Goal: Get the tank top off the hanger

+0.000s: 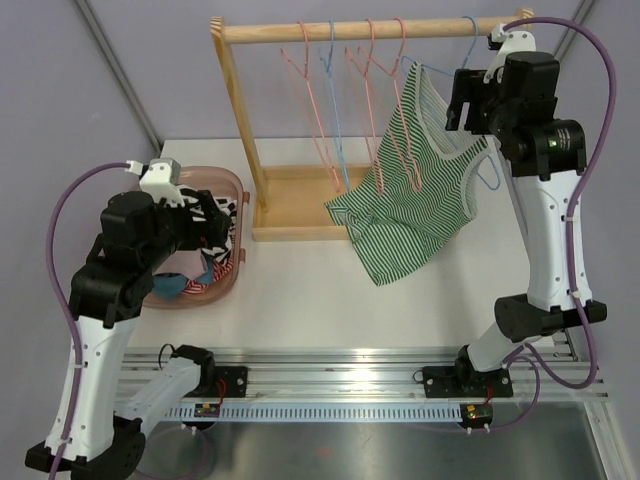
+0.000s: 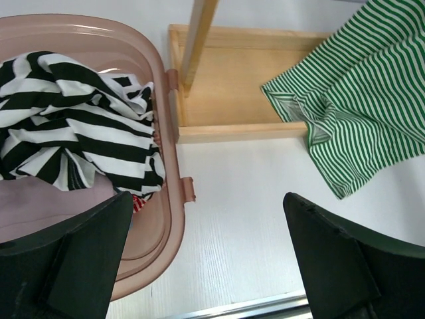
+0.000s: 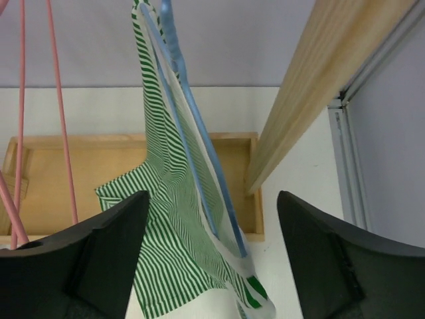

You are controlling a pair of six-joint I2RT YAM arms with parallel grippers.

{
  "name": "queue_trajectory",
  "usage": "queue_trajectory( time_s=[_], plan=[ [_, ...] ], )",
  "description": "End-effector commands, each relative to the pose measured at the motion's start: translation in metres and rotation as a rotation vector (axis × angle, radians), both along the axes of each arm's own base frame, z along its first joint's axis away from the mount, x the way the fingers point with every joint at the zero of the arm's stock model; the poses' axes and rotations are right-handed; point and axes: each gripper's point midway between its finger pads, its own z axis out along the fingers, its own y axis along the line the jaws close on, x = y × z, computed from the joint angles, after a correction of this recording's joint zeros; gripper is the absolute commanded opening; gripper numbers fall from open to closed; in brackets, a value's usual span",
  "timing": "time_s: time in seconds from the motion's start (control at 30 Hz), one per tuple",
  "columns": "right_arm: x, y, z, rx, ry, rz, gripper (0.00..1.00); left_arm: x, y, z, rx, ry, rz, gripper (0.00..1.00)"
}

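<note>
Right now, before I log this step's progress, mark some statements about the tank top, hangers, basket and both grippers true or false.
1. The tank top hangs on the blue hanger. True.
2. The right gripper is shut on it. False: its jaws stand open, one either side of the fabric.
3. The basket holds a black-and-white striped garment. True.
4. The left gripper grips the tank top's hem. False: it is open and empty, near the basket's rim.
5. The pink hangers carry clothes. False: they are bare.
</note>
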Motion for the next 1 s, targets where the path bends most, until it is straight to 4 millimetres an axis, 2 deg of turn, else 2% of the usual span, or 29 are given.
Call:
queue_trajectory(
  time_s=[0.0,0.07,0.1,0.2,0.23,0.3,0.4,0.47,0.63,0.97],
  plan=[
    [0.007,0.023,0.005,0.005,-0.001,0.154,0.82,-0.002,-0.013,0.0,0.017,-0.022,-0.08,0.99],
    [0.01,0.027,0.003,0.012,0.003,0.176,0.75,-0.001,-0.014,-0.004,0.024,-0.024,-0.082,0.99],
    [0.012,0.029,0.0,0.014,0.01,0.183,0.64,0.0,-0.013,-0.006,0.029,-0.019,-0.078,0.99],
    [0.015,0.037,-0.004,0.033,0.027,0.22,0.51,0.004,-0.014,-0.01,0.036,-0.008,-0.075,0.99],
    [0.015,0.039,-0.007,0.037,0.04,0.224,0.44,0.004,-0.016,-0.01,0.034,-0.006,-0.083,0.99],
    [0.014,0.041,-0.006,0.047,0.04,0.234,0.39,0.006,-0.019,-0.011,0.032,0.001,-0.094,0.99],
    [0.01,0.046,0.0,0.068,0.025,0.259,0.22,0.008,-0.022,-0.013,0.029,0.011,-0.106,0.99],
    [0.007,0.048,0.007,0.077,0.014,0.27,0.0,0.008,-0.026,-0.015,0.022,0.022,-0.12,0.99],
    [0.003,0.055,0.016,0.127,0.008,0.292,0.0,0.008,-0.037,-0.024,0.01,0.056,-0.159,0.99],
    [-0.024,0.055,0.058,0.171,-0.103,0.307,0.0,0.002,-0.064,-0.014,-0.043,0.007,-0.247,0.99]
  ],
)
